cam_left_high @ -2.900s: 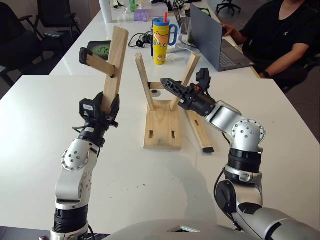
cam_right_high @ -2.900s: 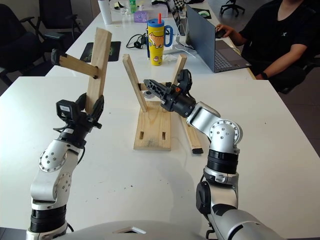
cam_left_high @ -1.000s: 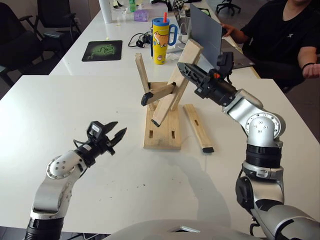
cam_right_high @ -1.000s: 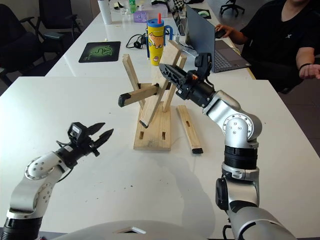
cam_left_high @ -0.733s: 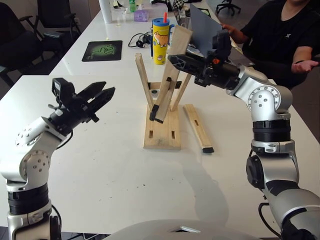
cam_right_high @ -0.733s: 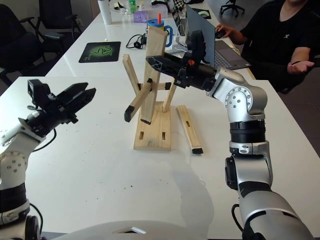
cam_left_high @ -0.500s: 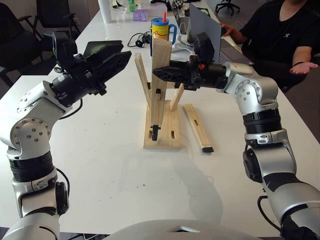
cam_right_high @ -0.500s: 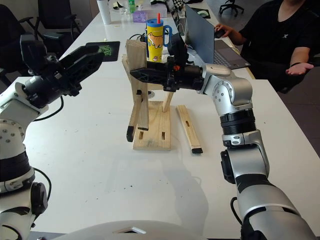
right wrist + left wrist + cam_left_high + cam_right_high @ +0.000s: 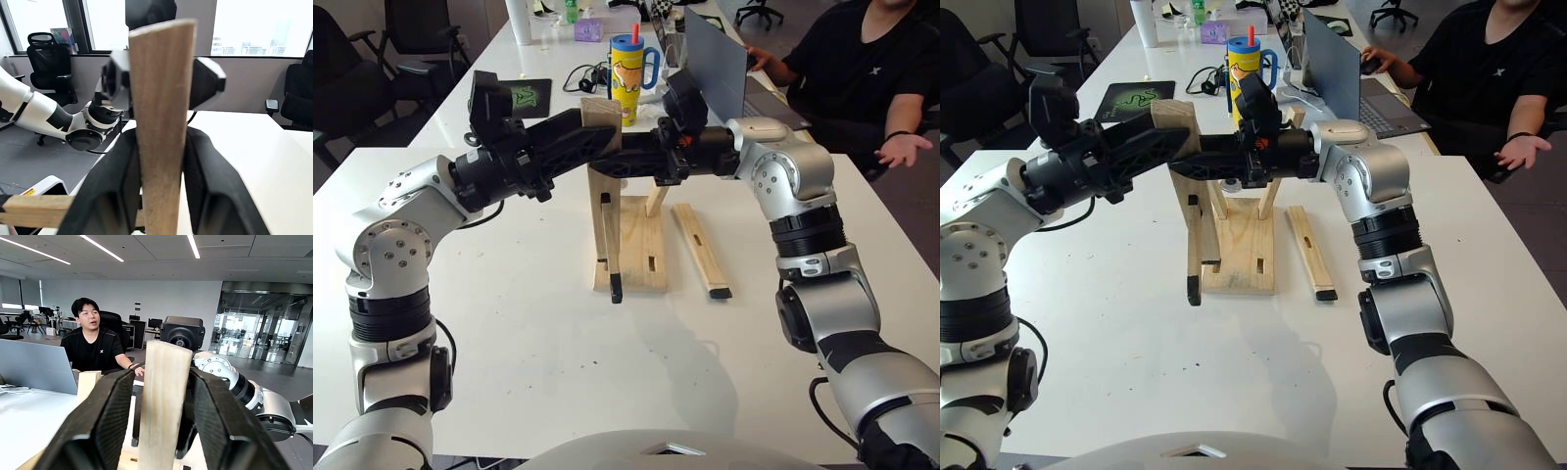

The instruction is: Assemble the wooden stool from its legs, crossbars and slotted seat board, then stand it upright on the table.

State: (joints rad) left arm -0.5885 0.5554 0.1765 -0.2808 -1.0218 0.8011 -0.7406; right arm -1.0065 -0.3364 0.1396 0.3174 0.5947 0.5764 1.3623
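Right gripper [image 9: 612, 162]: pinched on the top of an upright leg [image 9: 599, 211], which I hold with its foot down at the left edge of the seat board [image 9: 641, 245]. Left gripper [image 9: 597, 139]: fingers [image 9: 112, 411] spread either side of the same leg top. Loose leg [image 9: 702, 250]: flat, just right of the board. Cup [image 9: 628, 69], laptop [image 9: 720, 59]: beyond the board. White table [image 9: 509, 323]: runs wide left of the board and toward me.

No words or numbers can be read. The cup [image 9: 626, 83] at 12 o'clock bears a cartoon figure. The mat [image 9: 524, 96] at 11 o'clock bears a green emblem. A yellow sticker [image 9: 30, 192] on a white base [image 9: 51, 187] carries print too small to read.
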